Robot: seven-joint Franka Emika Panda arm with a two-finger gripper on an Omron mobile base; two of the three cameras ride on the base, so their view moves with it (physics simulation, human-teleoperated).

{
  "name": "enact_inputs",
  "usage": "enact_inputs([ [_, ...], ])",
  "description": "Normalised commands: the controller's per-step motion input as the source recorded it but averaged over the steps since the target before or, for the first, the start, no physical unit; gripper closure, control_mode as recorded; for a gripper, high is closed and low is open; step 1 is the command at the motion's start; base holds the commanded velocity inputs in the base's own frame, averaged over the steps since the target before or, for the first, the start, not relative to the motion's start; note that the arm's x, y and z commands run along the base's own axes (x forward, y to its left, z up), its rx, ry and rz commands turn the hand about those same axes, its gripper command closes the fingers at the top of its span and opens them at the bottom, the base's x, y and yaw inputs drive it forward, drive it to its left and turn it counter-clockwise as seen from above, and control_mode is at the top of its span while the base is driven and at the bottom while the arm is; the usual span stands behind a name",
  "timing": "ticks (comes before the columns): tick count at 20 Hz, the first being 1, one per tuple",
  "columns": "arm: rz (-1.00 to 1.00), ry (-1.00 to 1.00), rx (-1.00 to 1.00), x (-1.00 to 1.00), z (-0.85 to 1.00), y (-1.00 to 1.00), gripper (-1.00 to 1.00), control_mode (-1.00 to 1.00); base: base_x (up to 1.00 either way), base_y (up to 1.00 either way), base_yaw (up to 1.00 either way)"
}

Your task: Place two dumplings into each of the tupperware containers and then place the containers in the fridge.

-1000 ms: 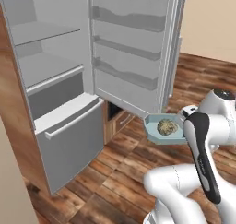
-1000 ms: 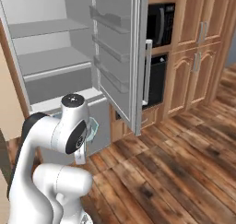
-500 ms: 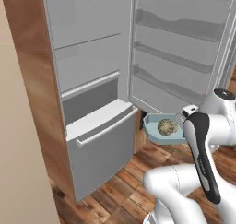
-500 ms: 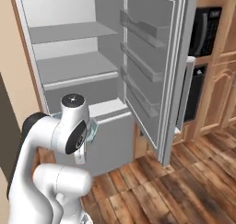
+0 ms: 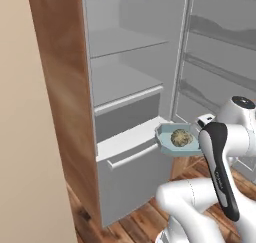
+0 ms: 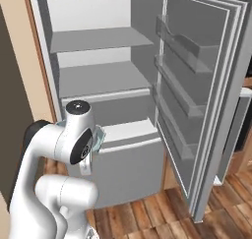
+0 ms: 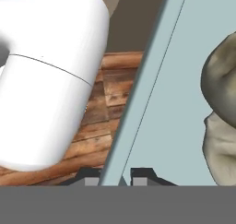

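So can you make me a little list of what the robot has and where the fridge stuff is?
holding: small pale blue container, pinched at its rim
gripper: shut on the rim
inside the container: dumpling; a second one cannot be made out
fridge: door swung open, grey shelves bare
container position: in the air in front of the fridge's lower drawer, not yet on a shelf
floor: brown wood planks

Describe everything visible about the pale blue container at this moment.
The pale blue container is a small shallow tub with cut-off corners and a raised rim, plastic by its look. It is held roughly level in the air in front of the open fridge, above the wood floor, touching no shelf. Dumpling, tan and speckled, sits inside; how many pieces cannot be told. In the hand view the gripper is shut on its rim, one finger either side of the wall.
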Motion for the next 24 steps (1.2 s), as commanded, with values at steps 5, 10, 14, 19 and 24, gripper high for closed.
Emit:
enact_inputs([
  [5,0.00,0.00,0.00,0.00,0.00,0.00,1.00,1.00,0.59,-0.27,0.29],
  [10,0.00,0.00,0.00,0.00,0.00,0.00,1.00,1.00,0.56,-0.23,0.27],
  [14,0.00,0.00,0.00,0.00,0.00,0.00,1.00,1.00,0.58,-0.04,0.30],
  [19,0.00,0.00,0.00,0.00,0.00,0.00,1.00,1.00,0.57,-0.18,0.28],
  [24,0.00,0.00,0.00,0.00,0.00,0.00,1.00,1.00,0.53,-0.30,0.23],
])
